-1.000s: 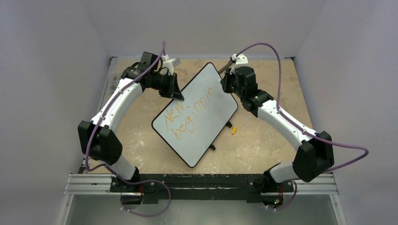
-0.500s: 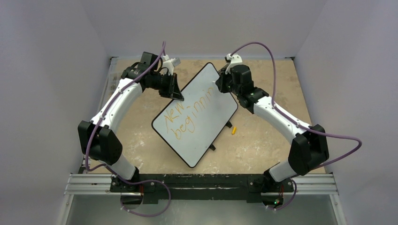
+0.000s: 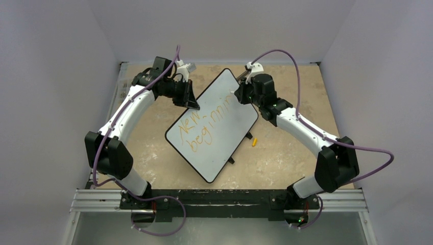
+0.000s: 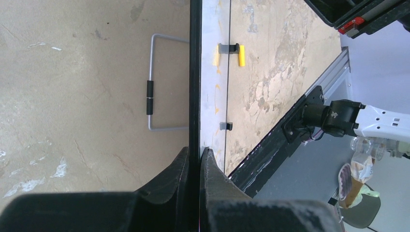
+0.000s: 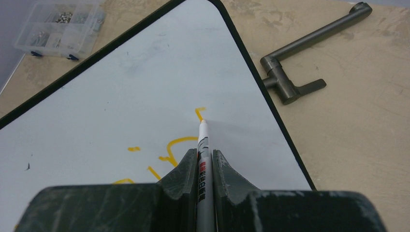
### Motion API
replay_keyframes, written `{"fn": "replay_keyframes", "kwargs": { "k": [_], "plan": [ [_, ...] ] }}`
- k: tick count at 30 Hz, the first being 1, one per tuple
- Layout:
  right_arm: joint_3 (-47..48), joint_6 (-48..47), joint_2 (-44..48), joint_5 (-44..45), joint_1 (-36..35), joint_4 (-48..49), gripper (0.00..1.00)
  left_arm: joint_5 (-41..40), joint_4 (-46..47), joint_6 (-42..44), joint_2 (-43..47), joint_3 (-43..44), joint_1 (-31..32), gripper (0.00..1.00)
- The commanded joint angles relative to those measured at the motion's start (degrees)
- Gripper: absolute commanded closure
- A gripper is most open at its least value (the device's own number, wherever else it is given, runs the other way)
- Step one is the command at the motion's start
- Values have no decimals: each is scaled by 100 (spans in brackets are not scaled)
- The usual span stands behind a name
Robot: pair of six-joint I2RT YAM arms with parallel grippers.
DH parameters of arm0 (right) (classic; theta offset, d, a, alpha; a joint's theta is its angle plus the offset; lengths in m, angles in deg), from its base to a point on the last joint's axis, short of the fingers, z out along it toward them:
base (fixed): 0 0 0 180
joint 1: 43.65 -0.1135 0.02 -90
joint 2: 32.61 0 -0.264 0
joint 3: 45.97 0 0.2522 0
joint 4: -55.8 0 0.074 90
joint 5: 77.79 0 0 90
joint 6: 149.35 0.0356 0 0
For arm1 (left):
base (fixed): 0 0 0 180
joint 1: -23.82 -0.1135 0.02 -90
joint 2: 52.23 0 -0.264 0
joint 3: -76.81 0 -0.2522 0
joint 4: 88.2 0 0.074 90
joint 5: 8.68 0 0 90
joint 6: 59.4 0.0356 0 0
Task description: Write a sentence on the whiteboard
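The whiteboard lies tilted diagonally on the table and bears orange lettering, the sentence, reading "New" and "beginnin" in two slanted lines. My left gripper is shut on the board's black rim at its upper left edge. My right gripper is shut on a white marker pen, whose tip touches the board at a fresh orange stroke near the far right corner.
A yellow pen cap lies on the table right of the board. A grey metal handle lies beyond the board's right edge. A clear parts box sits at far left. A wire stand shows beside the board.
My right gripper has moved a little left and down along the board's top corner with the pen, adding a stroke after "beginnin". The left arm has not moved.
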Motion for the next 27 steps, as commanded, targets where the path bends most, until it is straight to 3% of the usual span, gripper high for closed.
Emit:
{"fn": "replay_keyframes", "kwargs": {
  "k": [1,15,27],
  "plan": [
    [-272,7,213,-161,0,135,100,-694,71,346,88,114,-20,100],
    [281,-3,-8,380,13,-134,100,-656,71,336,110,105,-20,100],
    [581,-24,-205,121,4,-116,100,-655,82,336,114,105,-20,100]
  ]
}}
